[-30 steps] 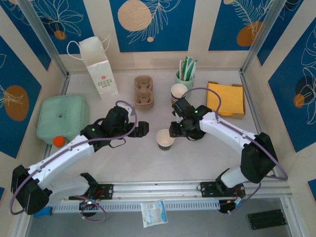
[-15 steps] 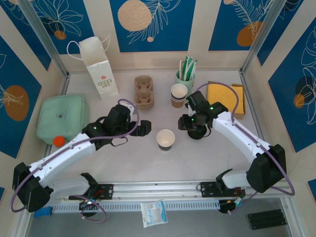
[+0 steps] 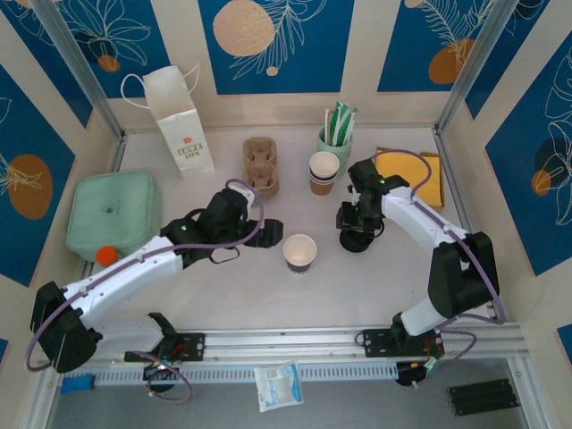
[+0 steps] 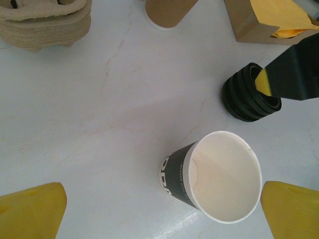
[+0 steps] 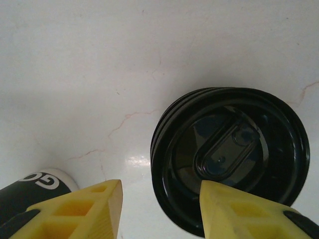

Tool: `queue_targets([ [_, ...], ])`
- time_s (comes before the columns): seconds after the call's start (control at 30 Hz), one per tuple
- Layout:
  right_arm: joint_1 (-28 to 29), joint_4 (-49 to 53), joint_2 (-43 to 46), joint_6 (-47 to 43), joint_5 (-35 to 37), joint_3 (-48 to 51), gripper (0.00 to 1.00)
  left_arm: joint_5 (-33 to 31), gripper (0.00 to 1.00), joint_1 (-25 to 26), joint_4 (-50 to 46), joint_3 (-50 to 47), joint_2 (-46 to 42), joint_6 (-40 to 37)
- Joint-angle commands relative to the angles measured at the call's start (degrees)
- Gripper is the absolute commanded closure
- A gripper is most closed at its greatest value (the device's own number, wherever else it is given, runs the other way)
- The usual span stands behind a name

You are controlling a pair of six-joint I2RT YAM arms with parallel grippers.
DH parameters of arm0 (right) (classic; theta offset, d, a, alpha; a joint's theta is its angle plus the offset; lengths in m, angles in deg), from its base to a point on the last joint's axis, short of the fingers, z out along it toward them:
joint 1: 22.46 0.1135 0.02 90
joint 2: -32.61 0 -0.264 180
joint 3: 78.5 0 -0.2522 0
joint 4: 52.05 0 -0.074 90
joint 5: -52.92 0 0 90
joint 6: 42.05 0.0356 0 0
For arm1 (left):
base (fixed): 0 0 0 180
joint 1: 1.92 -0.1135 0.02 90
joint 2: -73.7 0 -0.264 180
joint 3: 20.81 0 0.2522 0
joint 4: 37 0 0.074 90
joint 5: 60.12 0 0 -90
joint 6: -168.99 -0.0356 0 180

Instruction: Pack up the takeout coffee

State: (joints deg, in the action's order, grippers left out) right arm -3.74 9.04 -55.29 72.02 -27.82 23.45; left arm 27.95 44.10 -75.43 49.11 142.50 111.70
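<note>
White marbled table top (image 3: pixel 232 299) fenced by blue-and-cream panels, with the coffee cup (image 3: pixel 299 252) standing near its middle; every place below is taken from that cup.

Far to the cup's left lies a pale green box (image 3: pixel 112 214). Behind and to the left stands a white paper bag (image 3: pixel 183 121).

Just left of the cup hangs the left gripper (image 3: pixel 271 231), the nearer of the two. Its jaws are spread wide and hold nothing. In its wrist view the cup (image 4: pixel 219 181) sits ahead between the two yellow fingers of the left gripper (image 4: pixel 162 211), closer to the view's right-hand one and touching neither.

The cup is upright, its long axis vertical, mouth up. It is lidless and looks empty, with a dark sleeve, so the coffee is not yet capped.

Behind the cup rests a cardboard carrier (image 3: pixel 260 167), and behind and to the right a stack of paper cups (image 3: pixel 323 172).

Right of the cup, near but apart, sits a stack of black lids (image 3: pixel 355 247) with the right gripper (image 3: pixel 356 234) directly over it.

In the right wrist view the right gripper (image 5: pixel 160 188) has its jaws partly apart, straddling the rim of the lid stack (image 5: pixel 229 159). One finger overlaps the top lid, the other hangs over bare table clear of the rim, so nothing is clamped. Whether the inner finger touches the lid I cannot tell. The cup (image 5: pixel 30 191) peeks in at that view's lower left.

Judging from this, a lid has to come off the stack and travel leftward onto the cup's open mouth, pressed down along its vertical axis.
</note>
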Motion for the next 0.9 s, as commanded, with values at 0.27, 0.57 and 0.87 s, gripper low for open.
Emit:
queue_targets([
  [0.27,-1.3,-2.0,-3.2,-2.1,-0.3,-1.1,0.68,0.4,0.01,0.9,0.8,2.5,0.7,-0.5],
  [0.57,-1.7,-2.5,-4.9,-2.6,-0.9,-1.3,0.68,0.4,0.01,0.9,0.6,2.7,0.9,-0.7],
  [0.87,-1.7,-2.6,-4.4,-2.8,-1.7,-1.1,0.87,0.3,0.01,0.9,0.6,2.6,0.9,-0.6],
])
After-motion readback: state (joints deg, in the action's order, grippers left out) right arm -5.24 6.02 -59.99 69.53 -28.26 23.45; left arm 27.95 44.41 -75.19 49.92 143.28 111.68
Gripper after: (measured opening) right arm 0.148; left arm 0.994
